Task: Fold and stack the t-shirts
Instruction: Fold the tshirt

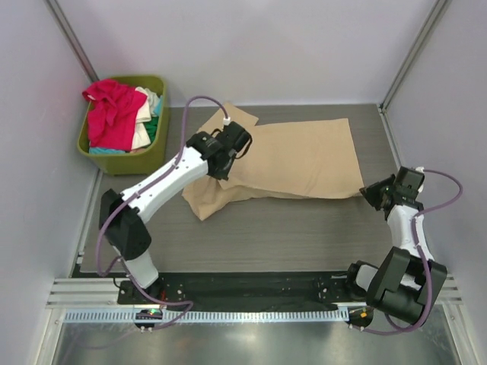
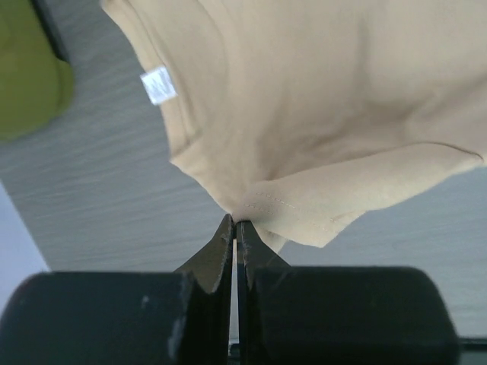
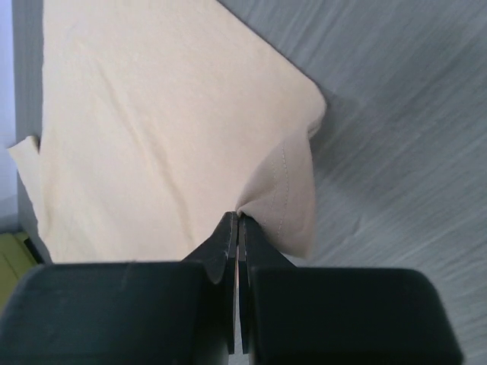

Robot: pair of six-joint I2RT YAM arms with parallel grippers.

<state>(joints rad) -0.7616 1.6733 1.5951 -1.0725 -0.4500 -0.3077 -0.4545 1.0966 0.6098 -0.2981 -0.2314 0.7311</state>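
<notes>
Jaws of the left gripper pinched shut on a stitched edge of the tan t-shirt, the right gripper likewise on a hemmed corner. Left arm stretches diagonally inward; right arm stands bent at the cloth's right end. Shirt lies creased on the table, long axis left-right, neck label leftward.
</notes>
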